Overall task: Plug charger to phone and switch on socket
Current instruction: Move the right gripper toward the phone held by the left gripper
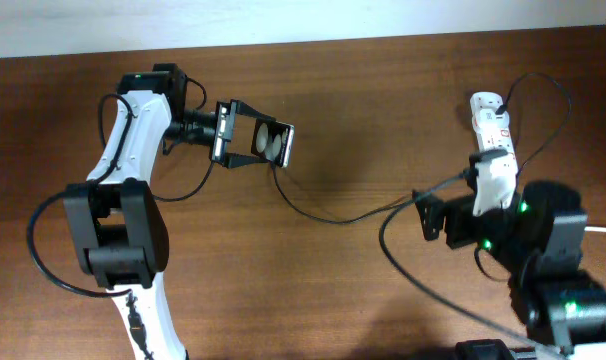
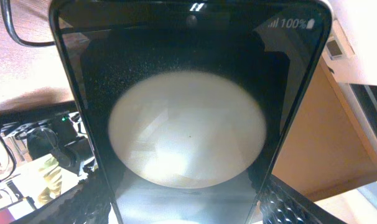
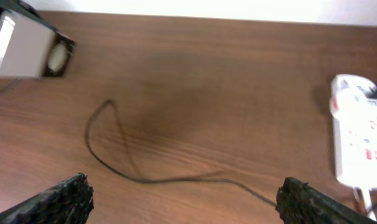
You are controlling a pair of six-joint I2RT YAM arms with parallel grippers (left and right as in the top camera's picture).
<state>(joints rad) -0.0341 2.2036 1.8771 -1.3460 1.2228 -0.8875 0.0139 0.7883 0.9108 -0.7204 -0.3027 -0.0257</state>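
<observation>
Wood, dark brown and grained, makes up the table (image 1: 363, 90), with a pale strip of wall (image 1: 283, 15) along its far edge. The left gripper (image 1: 266, 143) is clamped on the phone (image 1: 280, 144), its ribbed pads (image 2: 83, 205) set against two opposite edges. The glass faces the wrist camera, showing a big pale disc and a full battery mark in its corner. The right gripper (image 3: 188, 202) stands spread wide above the table, its fingers (image 3: 58, 199) holding nothing. The charger (image 3: 114, 165), a thin black cable, lies on the wood just beyond those open fingers. It runs across toward the phone, but its tip lies on the wood short of it. The socket (image 3: 359, 137) lies flat off to the right of the right fingers, apart from them. Count: one phone, one charger, one socket, two grippers.
</observation>
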